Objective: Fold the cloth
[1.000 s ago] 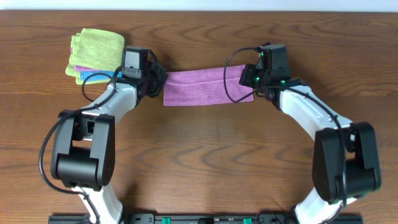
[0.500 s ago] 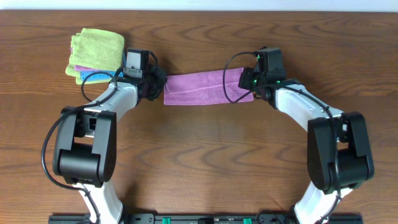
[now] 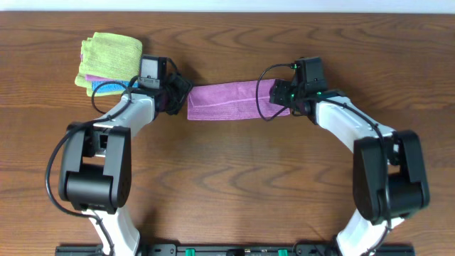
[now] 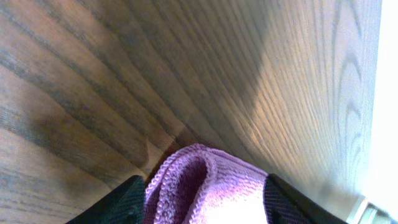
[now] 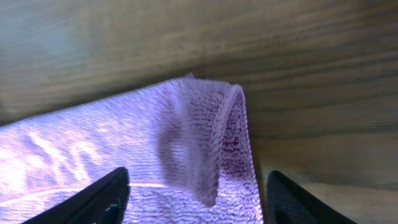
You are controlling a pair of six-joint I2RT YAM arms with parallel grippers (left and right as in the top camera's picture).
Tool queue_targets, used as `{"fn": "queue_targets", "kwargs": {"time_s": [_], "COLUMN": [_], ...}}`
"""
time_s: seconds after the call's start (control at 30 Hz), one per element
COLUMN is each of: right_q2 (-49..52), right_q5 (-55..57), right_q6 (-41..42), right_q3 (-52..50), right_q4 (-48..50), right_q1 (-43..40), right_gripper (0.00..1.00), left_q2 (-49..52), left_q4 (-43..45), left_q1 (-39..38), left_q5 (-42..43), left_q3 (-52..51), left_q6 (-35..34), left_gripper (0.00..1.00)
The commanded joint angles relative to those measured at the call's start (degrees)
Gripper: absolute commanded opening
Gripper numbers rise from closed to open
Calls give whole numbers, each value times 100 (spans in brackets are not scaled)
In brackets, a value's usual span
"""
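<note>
The purple cloth (image 3: 234, 100) lies on the wooden table as a long folded strip between my two grippers. My left gripper (image 3: 178, 96) is at its left end, with the jaws standing apart. In the left wrist view the cloth's looped edge (image 4: 202, 180) bulges up between the dark fingers (image 4: 127, 200). At the right end is my right gripper (image 3: 284, 94), also open. The right wrist view shows a raised corner flap of cloth (image 5: 205, 143) standing loose between the wide-set fingertips (image 5: 102, 196), touching neither.
A stack of folded cloths sits at the back left, lime-green (image 3: 110, 55) on top and bright blue (image 3: 106, 89) showing below, close to my left arm. The table's far edge (image 3: 227, 11) runs well behind the cloth.
Both grippers have gone from shut to open and let go of the cloth's ends. The folded strip has stayed in place and the arms have barely moved.
</note>
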Motion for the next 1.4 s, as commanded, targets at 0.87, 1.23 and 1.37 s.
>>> {"fn": "queue_targets", "kwargs": {"time_s": [0.87,1.23,1.37], "right_q2": [-839,-2,87], "right_q5": [-997,-1014,-1019], "right_q6": [1364,1567,1635], "right_q3": [28,28,28], "right_q4": [-1641,-1257,-1169], "right_q1": [-192,-195,-195], "right_gripper": [98,98,98], "left_q2": [282,417,417], "left_q4": [-55,-127,-127], "left_q1": [-791,-789,-789], "left_q5": [-144,-273,-293], "left_q3": [140,142,144], "left_q6": [-28,-9,-9], "left_gripper": [6,6,6]}}
